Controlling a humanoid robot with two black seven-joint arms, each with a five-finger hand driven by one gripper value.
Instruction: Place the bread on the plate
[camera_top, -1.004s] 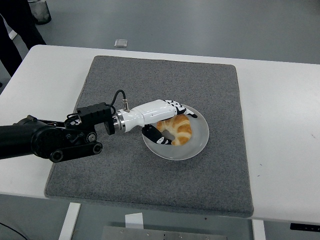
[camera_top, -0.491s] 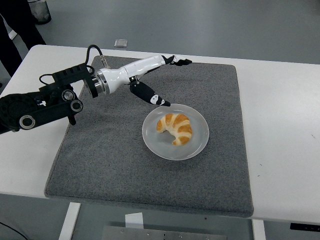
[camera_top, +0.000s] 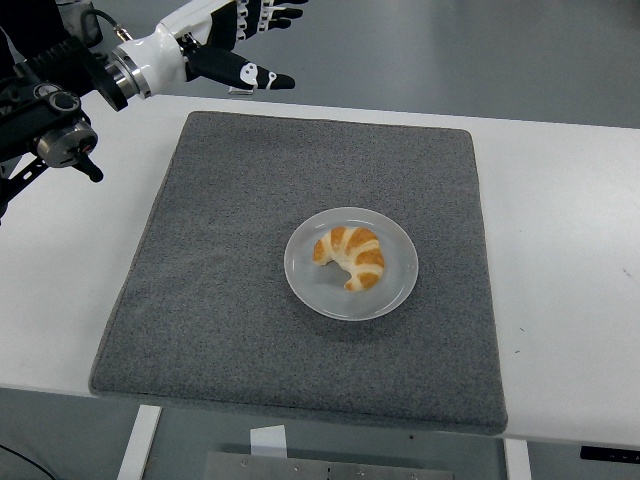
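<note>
The bread (camera_top: 351, 257) lies on the plate (camera_top: 399, 287) at the middle of the grey mat (camera_top: 220, 300). My left hand (camera_top: 238, 35) hovers above the table's (camera_top: 560, 250) far left corner, fingers spread and empty.

Even, bright light falls from overhead, diffuse enough that no hard shadows form. The table (camera_top: 560, 230) is nearly blown out to flat white, with little surface detail. The mat (camera_top: 230, 300) keeps its grain and reads sharp right to its corners. The plate (camera_top: 400, 290) casts only a thin soft shadow along its near rim and shows a mild sheen, no harsh glare. The bread (camera_top: 351, 256) is crisp, its stripes clear. The left hand (camera_top: 235, 40), at the mat's far left corner, is slightly smeared (the fingertips most of all). The mat's edges bow a little, hinting at lens distortion. The floor beyond the table is duller.
</note>
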